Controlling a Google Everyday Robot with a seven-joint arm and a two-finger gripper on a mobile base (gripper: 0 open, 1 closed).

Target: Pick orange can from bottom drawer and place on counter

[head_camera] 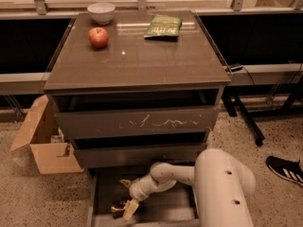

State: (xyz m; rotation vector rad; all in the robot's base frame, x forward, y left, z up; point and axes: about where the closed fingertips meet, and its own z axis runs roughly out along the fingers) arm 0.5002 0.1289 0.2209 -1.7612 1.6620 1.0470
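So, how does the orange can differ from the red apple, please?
The orange can is in the open bottom drawer; the red apple is on the counter. The can is brownish and dark, the apple red. The gripper hangs open beside the can, far from the apple.

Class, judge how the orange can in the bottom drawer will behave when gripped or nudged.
The orange can seems to lie on its side in the bottom drawer, so it may roll if nudged. Its round body could slip from the gripper beside it.
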